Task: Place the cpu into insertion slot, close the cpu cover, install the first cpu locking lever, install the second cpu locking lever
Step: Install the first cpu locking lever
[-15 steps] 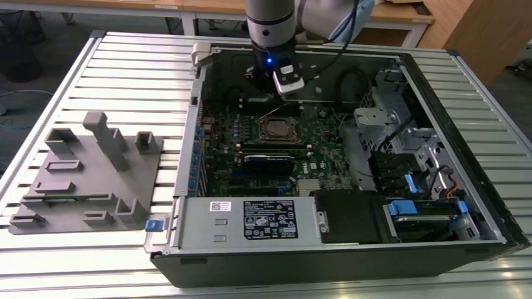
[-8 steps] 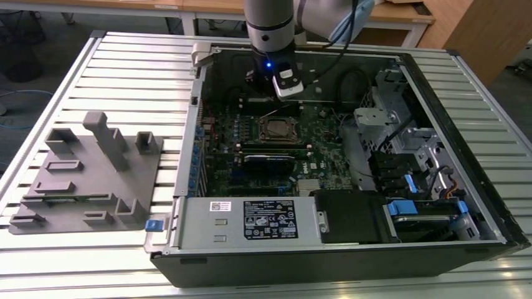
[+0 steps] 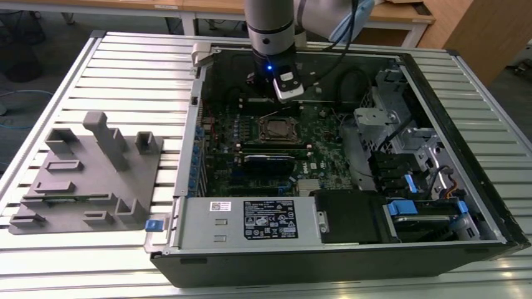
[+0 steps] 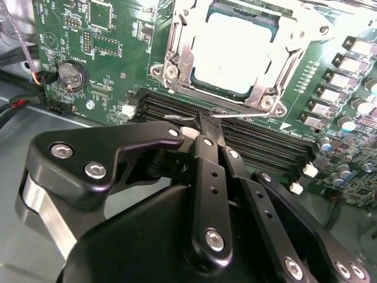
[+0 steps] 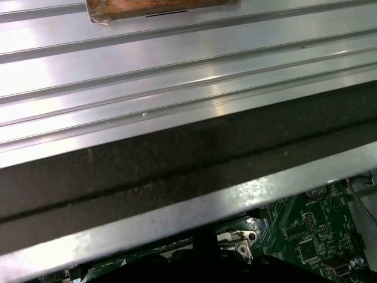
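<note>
The cpu [image 4: 235, 50] lies flat in the insertion slot, its pale silver face showing through the cut-out of the cpu cover [image 4: 177, 59], which is folded down over it. In the exterior view the socket [image 3: 277, 128] sits mid-motherboard inside the open case. My gripper [image 4: 203, 121] hangs just beyond the socket's edge, towards the case's far wall [image 3: 287, 93]. Its black fingers are shut together. Their tips meet a thin silver locking lever [image 4: 241, 115] running along the socket's edge; I cannot tell whether the lever is pinched or only touched.
Long black memory slots [image 4: 259, 141] run right under the fingertips. A coin battery [image 4: 72, 73] sits off to the side. The case wall [image 5: 177, 153] is close to the wrist. A grey fixture [image 3: 91, 174] stands on the slatted table at the exterior view's left.
</note>
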You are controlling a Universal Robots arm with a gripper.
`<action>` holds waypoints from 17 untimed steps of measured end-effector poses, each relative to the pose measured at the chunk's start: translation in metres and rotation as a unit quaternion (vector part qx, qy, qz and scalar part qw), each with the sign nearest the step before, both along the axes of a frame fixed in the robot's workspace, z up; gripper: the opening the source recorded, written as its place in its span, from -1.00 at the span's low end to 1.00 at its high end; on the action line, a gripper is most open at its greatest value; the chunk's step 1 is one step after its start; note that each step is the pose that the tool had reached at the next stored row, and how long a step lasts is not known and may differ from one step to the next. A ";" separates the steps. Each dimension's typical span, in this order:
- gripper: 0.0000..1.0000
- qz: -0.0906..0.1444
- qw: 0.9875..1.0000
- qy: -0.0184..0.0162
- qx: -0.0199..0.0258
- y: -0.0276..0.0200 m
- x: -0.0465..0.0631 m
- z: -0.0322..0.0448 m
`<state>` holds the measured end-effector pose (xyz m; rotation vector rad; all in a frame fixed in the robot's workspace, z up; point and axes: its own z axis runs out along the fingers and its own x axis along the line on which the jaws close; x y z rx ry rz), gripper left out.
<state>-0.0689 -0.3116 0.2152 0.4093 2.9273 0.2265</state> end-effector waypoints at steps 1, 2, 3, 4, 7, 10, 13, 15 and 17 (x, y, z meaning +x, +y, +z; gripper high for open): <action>-0.79 0.000 1.000 0.000 0.000 0.0003 0.001 -0.0006; -0.79 0.000 1.000 0.000 0.000 0.0006 0.001 -0.0011; -0.79 0.000 1.000 0.000 0.000 0.0010 0.001 -0.0016; -0.79 0.000 1.000 0.000 0.000 0.0013 0.002 -0.0021; -0.79 0.000 1.000 0.000 0.000 0.0018 0.002 -0.0035; -0.79 -0.002 1.000 0.000 0.000 0.0019 0.002 -0.0049; -0.79 -0.004 1.000 0.000 0.000 0.0025 0.002 -0.0052; -0.79 -0.004 1.000 0.000 0.000 0.0025 0.002 -0.0052; -0.79 -0.004 1.000 0.000 0.000 0.0027 0.002 -0.0056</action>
